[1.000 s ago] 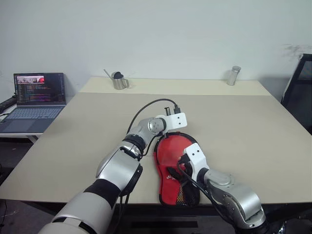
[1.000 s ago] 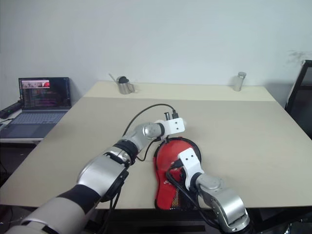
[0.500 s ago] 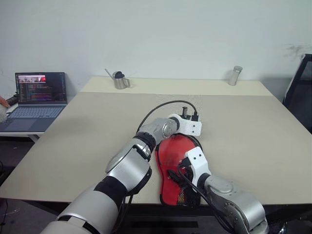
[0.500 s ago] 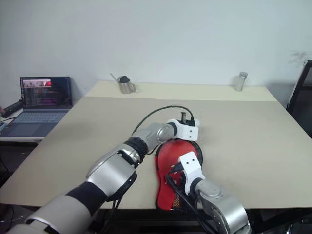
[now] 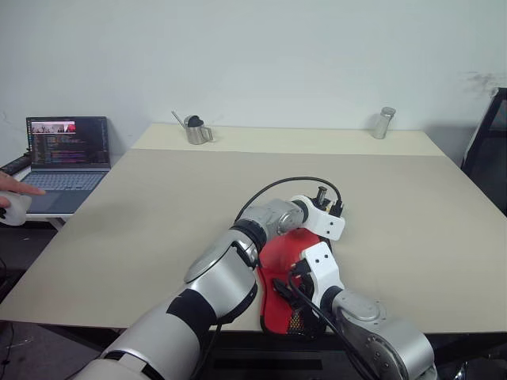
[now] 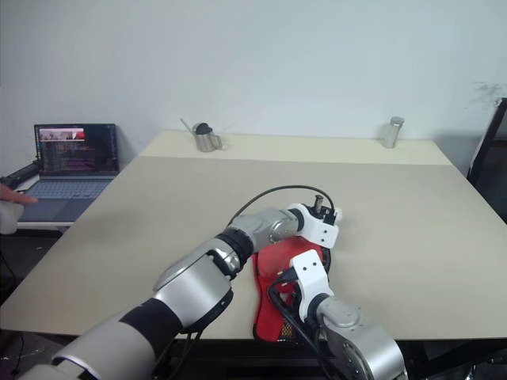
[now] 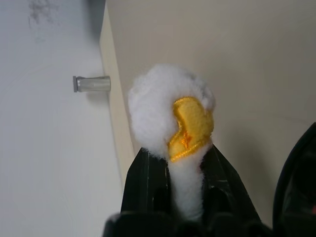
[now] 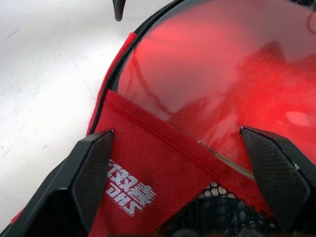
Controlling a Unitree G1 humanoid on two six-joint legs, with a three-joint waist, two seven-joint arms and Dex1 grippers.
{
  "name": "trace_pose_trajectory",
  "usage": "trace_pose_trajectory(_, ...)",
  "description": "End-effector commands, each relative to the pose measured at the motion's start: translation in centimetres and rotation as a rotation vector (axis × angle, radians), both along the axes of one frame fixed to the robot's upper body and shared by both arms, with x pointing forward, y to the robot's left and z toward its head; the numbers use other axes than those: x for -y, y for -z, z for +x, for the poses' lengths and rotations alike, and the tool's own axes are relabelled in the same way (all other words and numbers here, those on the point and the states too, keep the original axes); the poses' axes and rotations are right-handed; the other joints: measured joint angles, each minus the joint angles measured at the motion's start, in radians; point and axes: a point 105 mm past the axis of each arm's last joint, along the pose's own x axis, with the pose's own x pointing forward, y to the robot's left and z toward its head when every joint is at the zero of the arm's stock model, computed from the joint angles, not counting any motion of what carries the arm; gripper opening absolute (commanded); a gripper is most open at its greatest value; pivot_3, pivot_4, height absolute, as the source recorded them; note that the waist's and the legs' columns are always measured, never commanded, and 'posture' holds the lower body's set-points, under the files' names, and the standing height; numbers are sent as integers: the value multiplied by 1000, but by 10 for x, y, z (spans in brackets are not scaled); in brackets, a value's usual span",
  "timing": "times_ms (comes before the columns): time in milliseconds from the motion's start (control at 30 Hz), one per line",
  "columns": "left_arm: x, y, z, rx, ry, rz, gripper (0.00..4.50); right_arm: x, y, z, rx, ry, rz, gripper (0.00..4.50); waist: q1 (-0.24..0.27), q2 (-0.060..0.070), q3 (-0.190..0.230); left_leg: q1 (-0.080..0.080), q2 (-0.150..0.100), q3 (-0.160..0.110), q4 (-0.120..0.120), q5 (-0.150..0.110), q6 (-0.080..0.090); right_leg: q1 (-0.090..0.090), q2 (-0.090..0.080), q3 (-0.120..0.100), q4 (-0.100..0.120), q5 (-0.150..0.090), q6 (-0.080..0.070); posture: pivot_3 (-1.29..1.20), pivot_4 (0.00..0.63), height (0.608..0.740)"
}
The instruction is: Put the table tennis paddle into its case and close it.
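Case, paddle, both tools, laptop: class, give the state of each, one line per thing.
case: cover down, being zipped shut, lying flat
paddle: red face showing through the case's clear window
left tool: shut on white fluffy tag
right tool: open, over the case
laptop: lid up, screen lit

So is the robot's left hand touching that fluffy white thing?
Touching. The left wrist view shows the left hand with its two black fingers pressed against both sides of the fluffy white thing at its stem.

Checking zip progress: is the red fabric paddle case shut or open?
Nearly shut. In the right wrist view the red fabric case lies over the paddle, whose red face shows through the cover's glossy clear window.
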Motion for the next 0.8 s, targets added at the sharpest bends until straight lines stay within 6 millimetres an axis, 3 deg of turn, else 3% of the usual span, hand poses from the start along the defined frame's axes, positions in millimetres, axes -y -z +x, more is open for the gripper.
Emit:
trace_pose_trajectory(33,2,-1,-1,-58,-12,-44,211,-4,24,-11,-124,-25,-26,4500,-2,0,0,0,0,0,0,0,0,0,0,0,0,0,0,0,150,740)
trace_pose_trajectory(67,-1,0,0,-80,-30,-57,949,-4,24,-11,-124,-26,-25,4500,-4,0,0,0,0,0,0,0,0,0,0,0,0,0,0,0,150,740)
trace_pose_trajectory(300,-4,10,-4,-192,-32,-70,3355,-5,23,-8,-121,-42,-29,4500,-7,0,0,0,0,0,0,0,0,0,0,0,0,0,0,0,150,740)
trace_pose_trajectory(567,-10,-14,-8,-326,43,-225,3355,1,22,6,-105,-41,-38,4500,-11,0,0,3,1,1,0,0,0,1,1,1,3,0,0,0,150,740)
trace_pose_trajectory(733,-53,-23,7,-298,-25,-246,3355,4,22,14,-94,-44,-42,4500,-14,0,0,6,2,2,0,0,0,2,2,2,4,0,0,0,150,740)
trace_pose_trajectory(800,-73,-36,16,-293,-75,-320,3355,4,22,17,-86,-46,-43,4500,-13,0,0,8,2,2,0,0,0,5,2,2,4,-1,1,0,150,740)
